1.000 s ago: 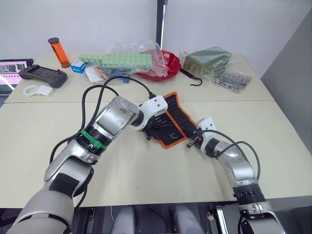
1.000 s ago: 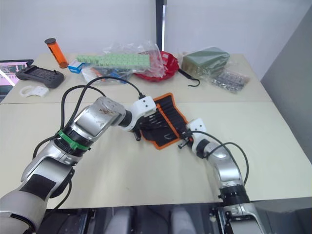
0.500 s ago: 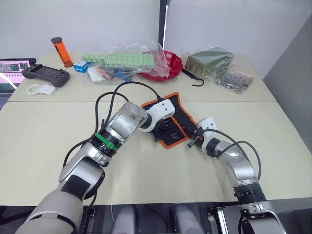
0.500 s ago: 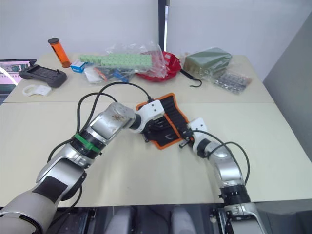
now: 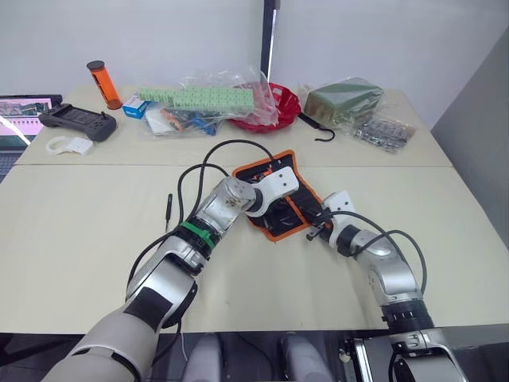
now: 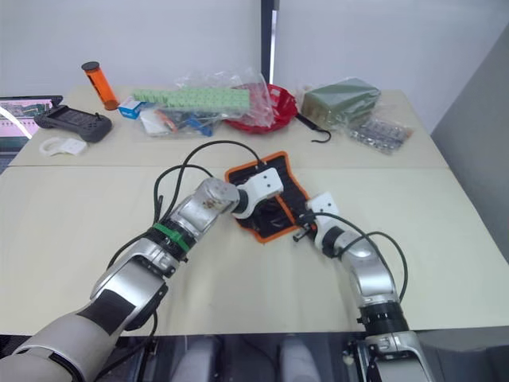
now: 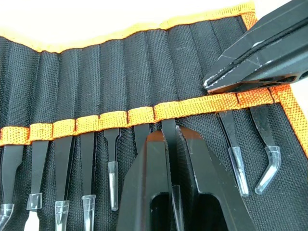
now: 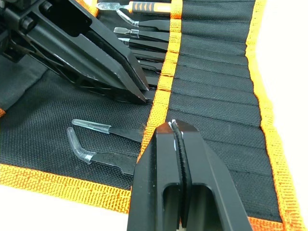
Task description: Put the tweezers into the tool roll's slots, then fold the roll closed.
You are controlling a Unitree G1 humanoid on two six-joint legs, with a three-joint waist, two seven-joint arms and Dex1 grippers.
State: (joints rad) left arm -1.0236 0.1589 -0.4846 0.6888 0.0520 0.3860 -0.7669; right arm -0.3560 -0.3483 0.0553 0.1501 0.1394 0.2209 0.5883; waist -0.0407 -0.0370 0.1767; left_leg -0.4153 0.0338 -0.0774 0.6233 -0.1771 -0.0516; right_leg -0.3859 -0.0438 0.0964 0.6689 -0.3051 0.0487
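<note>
The right gripper [image 8: 174, 126] has its jaws pressed together, resting on the tool roll's [image 5: 280, 208] orange band at the frame's middle. The left gripper [image 7: 174, 137] has its jaws clamped on one of the tweezers [image 7: 169, 132], at its slot [image 7: 168, 72]. More tweezers sit in slots beside it. A thin black tool [image 5: 168, 212] lies alone on the worktop [image 5: 79, 239], left of middle.

One black fabric tool roll with orange edge binding [image 5: 277, 164] lies on the tabletop [image 5: 79, 239]. Nine slim black pointed metal tweezers [image 7: 111, 139] stand in its slots, one of them partly hidden. There is one orange-handled implement [image 8: 149, 7], and one slim black piece [image 5: 169, 208] lies loose. Two black-fingered tools: the left tool [image 7: 168, 135] and the right tool [image 8: 172, 124].
</note>
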